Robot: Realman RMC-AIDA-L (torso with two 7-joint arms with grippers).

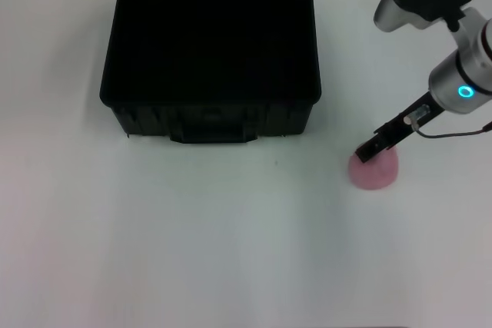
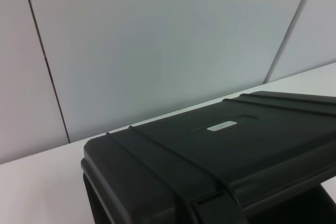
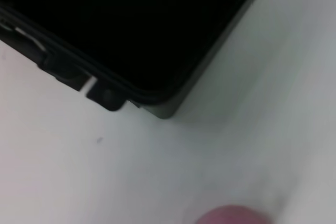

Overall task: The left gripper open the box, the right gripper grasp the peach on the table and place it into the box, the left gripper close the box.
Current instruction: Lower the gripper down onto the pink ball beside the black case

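One tool works: head view shows my right tool (image 1: 367, 153) down on the peach (image 1: 374, 169); its opening I cannot tell. Left wrist sees the box (image 2: 220, 156) lid raised. Right wrist: peach beneath, so I'd seat deeper before closing.

Only one arm of the robot shows, the right arm (image 1: 461, 74), seen from the head camera. Its body is thick, rounded and silver-white, with a smooth metallic sheen. The upper joint housing wears a matte black cap over a pale grey shell. Nearer the tool, a glowing blue-cyan ring is set into the side of the wrist segment. Out of the wrist extends the right gripper (image 1: 367, 154), a slim black bar carrying a small silver connector partway along it. A thin dark cable loops from behind that connector back toward the wrist.
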